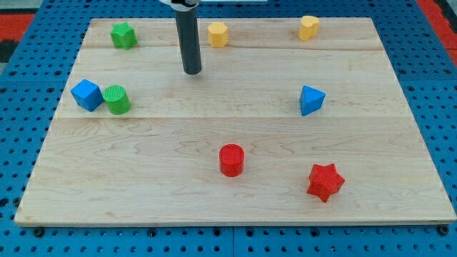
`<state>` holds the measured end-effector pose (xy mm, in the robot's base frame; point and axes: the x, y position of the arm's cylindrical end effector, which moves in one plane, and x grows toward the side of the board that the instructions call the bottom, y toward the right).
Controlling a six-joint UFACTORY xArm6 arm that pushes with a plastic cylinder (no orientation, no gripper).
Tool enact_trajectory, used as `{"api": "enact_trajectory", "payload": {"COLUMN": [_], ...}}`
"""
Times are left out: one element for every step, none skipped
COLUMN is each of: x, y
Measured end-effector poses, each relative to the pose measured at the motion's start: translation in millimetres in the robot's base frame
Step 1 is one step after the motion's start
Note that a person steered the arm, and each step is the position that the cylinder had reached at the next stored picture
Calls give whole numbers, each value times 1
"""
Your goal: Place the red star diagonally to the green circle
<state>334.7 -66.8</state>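
Note:
The red star [325, 181] lies near the view's bottom right of the wooden board [235, 200]. The green circle [116, 99] stands at the view's left, touching a blue cube [86, 94] on its left side. My tip [192, 71] is in the upper middle of the board, right of the green circle and far up and left of the red star. It touches no block.
A red cylinder [231, 159] stands left of the red star. A blue triangle [310, 100] is at the right middle. A green star [123, 35], a yellow hexagon [217, 33] and a yellow block [308, 27] lie along the top edge.

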Motion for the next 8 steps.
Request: {"api": "enact_trajectory", "payload": {"x": [-2, -4, -4, -4, -7, -10, -14, -16], "y": [0, 0, 0, 0, 0, -2, -8, -10]}}
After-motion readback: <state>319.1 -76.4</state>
